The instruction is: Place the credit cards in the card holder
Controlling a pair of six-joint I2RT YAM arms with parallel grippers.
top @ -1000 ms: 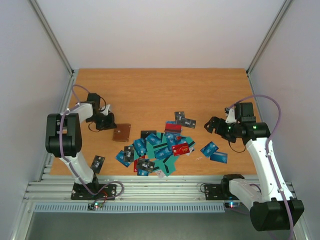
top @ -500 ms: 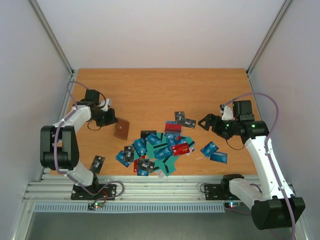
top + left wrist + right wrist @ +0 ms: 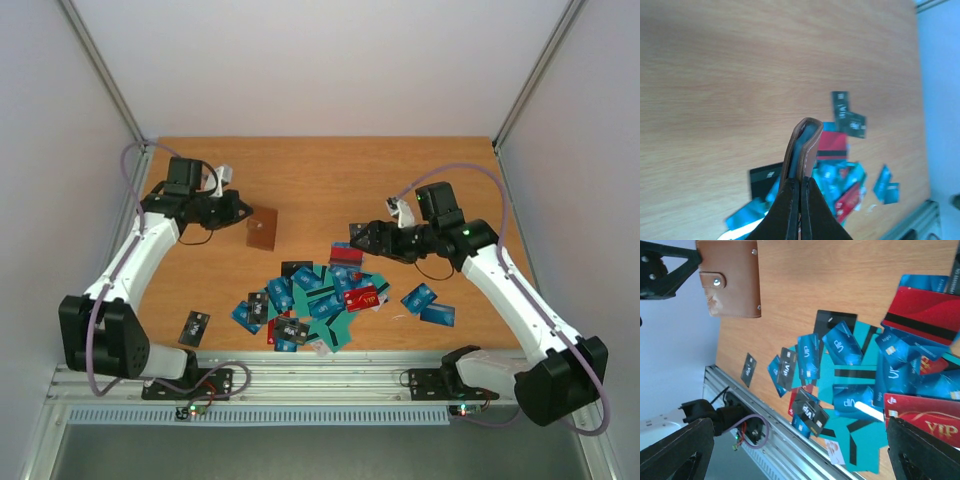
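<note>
Currently: card holder (image 3: 262, 229) clamped by one edge in the left gripper (image 3: 238, 211), lifted off the desk (image 3: 330, 170) toward its left side.
Credit cards (image 3: 315, 298) heaped near the front edge; right gripper (image 3: 366, 237) hangs over them, jaws apart, empty. Risk: with that thin edge grip, the holder could swing or slip when a card pushes in. Right wrist view shows the snap strap, which looks fastened; left wrist view only shows the holder edge-on.

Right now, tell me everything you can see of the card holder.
The card holder is a flat brown leather-like wallet with pale stitching, a snap tab with a metal stud, two rivets and a scuffed pale patch. The left gripper is shut on one edge, holding it upright, left of the card pile. Something teal shows between its layers.
</note>
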